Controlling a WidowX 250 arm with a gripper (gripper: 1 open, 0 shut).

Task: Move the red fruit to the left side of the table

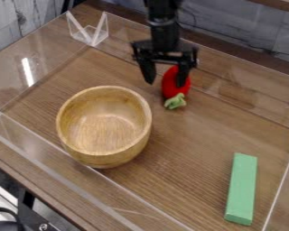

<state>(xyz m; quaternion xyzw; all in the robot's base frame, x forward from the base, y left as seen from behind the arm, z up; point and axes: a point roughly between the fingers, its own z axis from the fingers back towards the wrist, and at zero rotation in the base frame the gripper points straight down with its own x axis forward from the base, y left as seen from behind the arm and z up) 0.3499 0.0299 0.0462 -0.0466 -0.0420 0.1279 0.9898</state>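
The red fruit [173, 85] lies on the brown wood table [219, 126] right of centre toward the back, its pale green stem end pointing to the front. My gripper [166, 76] hangs straight down over it and is open. Its two dark fingers [146, 72] stand on either side of the fruit's upper end, and I cannot tell whether they touch it. Nothing is clamped between them.
A round light wooden bowl [105, 124] sits left of centre, in front of and to the left of the fruit. A flat green block [242, 188] lies at the front right. Low clear acrylic walls [26, 68] border the table, with a clear folded piece [87, 29] at the back left.
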